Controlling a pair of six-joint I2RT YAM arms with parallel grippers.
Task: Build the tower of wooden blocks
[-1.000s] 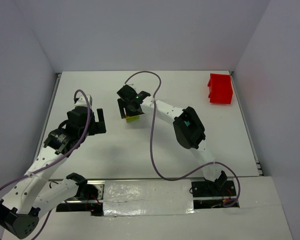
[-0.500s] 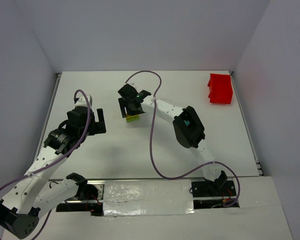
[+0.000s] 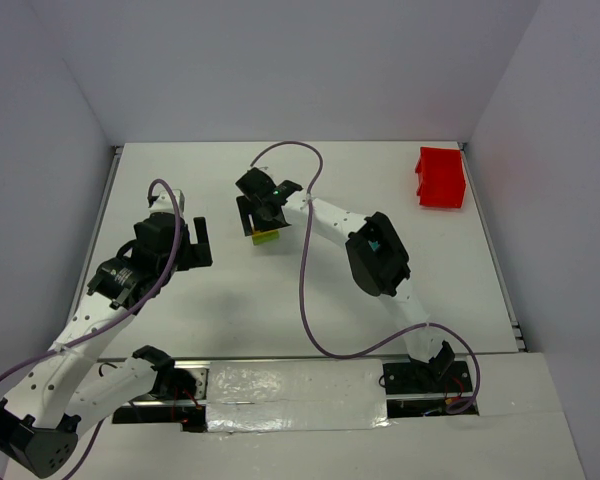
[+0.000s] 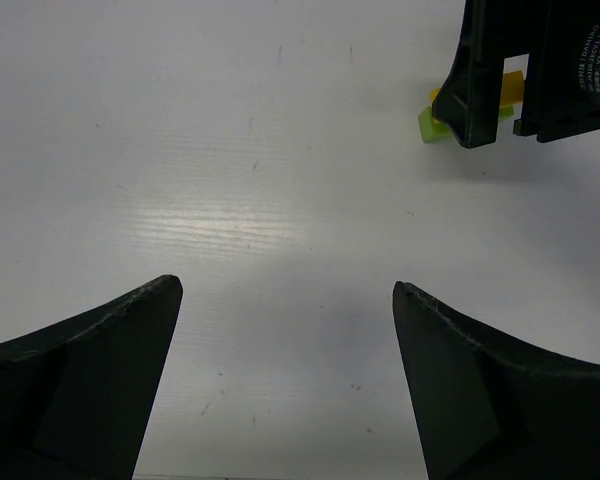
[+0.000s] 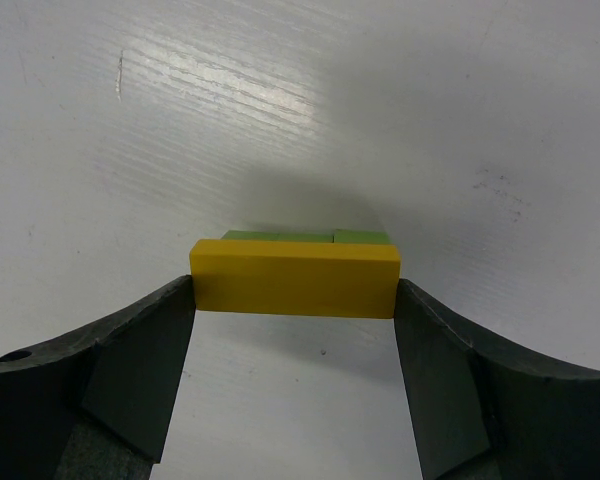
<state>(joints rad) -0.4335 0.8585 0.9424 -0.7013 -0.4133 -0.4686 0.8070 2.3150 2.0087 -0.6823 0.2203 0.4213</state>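
One yellow bar [image 5: 295, 275], pinched by the right gripper [image 5: 295, 292], lies above three green blocks [image 5: 280, 236]; one red bin [image 3: 441, 178] stands well apart. Left gripper [image 4: 285, 300] spread wide (the print on the label [image 4: 592, 60] is unreadable).

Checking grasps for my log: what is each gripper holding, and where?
Right gripper clamps the yellow block by its two ends; left gripper holds nothing.

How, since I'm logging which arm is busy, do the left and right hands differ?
The right hand grips a yellow block by its ends; the left hand is open and empty. Green blocks lie under the right hand, only bare table under the left hand. Both are black.
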